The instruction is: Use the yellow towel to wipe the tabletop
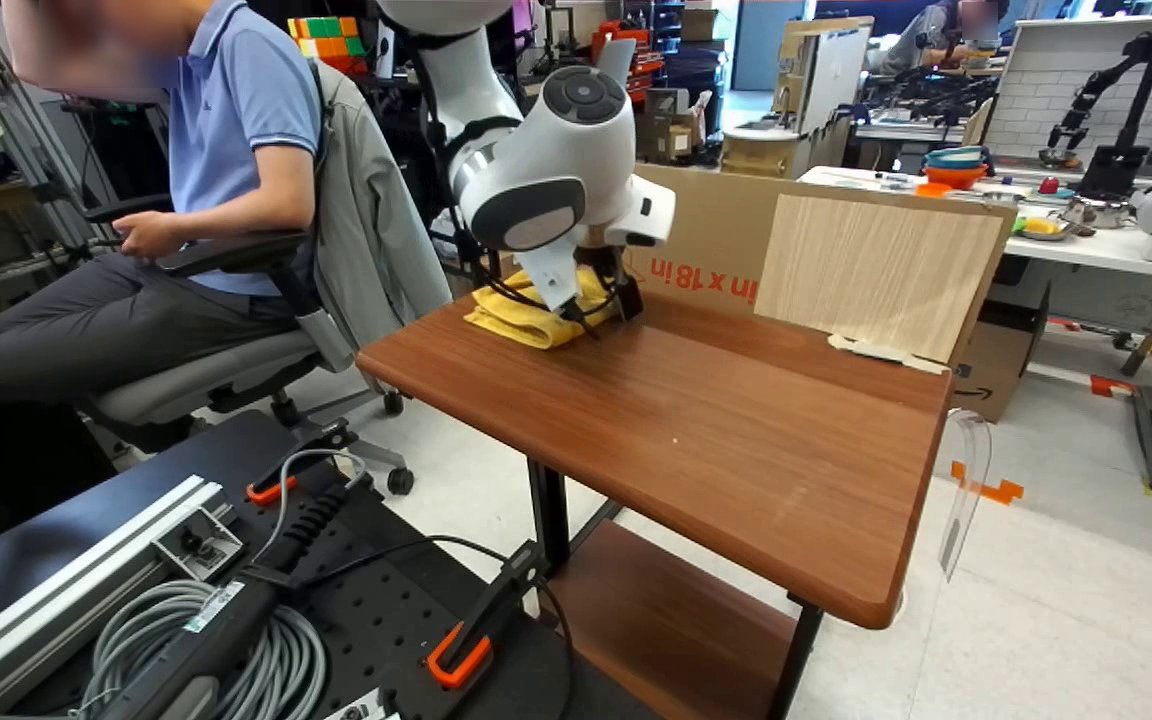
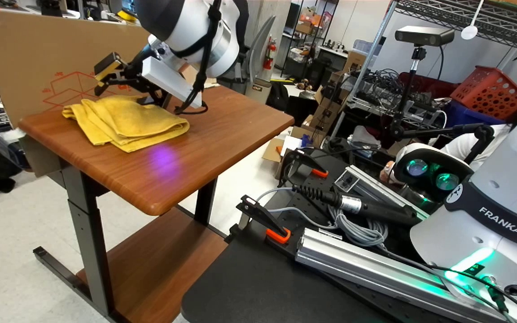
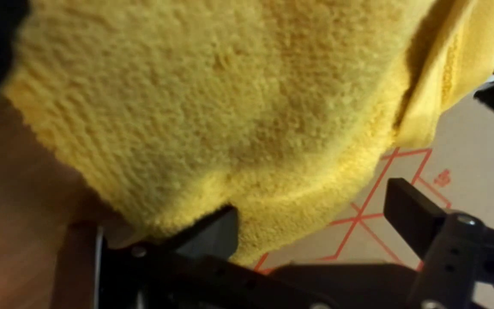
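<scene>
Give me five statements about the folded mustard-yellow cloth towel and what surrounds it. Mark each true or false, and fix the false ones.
1. The folded mustard-yellow cloth towel rests on the rectangular reddish-brown wood-grain tabletop. True.
2. The towel covers the whole tabletop. False: in both exterior views it covers only part of it.
3. The black two-fingered tool is open. True.
4. The tool is far from the towel. False: it is low, right at the towel, and in the wrist view one finger overlaps the cloth.
5. The brown cardboard sheet with red print stands up along an edge of the tabletop. True.
</scene>
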### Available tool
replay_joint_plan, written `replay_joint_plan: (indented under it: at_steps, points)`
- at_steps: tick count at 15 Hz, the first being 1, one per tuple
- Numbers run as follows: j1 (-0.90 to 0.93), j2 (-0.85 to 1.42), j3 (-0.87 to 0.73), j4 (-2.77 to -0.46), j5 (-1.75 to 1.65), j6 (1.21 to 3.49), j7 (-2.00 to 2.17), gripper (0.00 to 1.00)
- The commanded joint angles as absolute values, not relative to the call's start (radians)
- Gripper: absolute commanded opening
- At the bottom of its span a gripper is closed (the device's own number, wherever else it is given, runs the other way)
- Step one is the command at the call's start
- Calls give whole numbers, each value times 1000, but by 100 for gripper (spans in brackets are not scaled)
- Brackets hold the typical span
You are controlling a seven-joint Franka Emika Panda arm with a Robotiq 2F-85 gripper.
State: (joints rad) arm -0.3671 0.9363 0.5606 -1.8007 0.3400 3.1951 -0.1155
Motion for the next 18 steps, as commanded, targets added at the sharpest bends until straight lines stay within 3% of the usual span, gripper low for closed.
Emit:
replay_joint_plan:
  at_steps: [1,4,6,12,13,18]
  points:
    - [-420,1053,575,-1655,258,3237,-79,100]
    - [-431,1008,526,-1620,264,3208,-24,100]
    - [-388,836,412,-1715,314,3083,73,100]
    - [-405,594,379,-1815,382,2867,102,100]
    - [-385,691,378,-1739,392,2936,53,100]
    - [-374,677,365,-1747,415,2918,45,100]
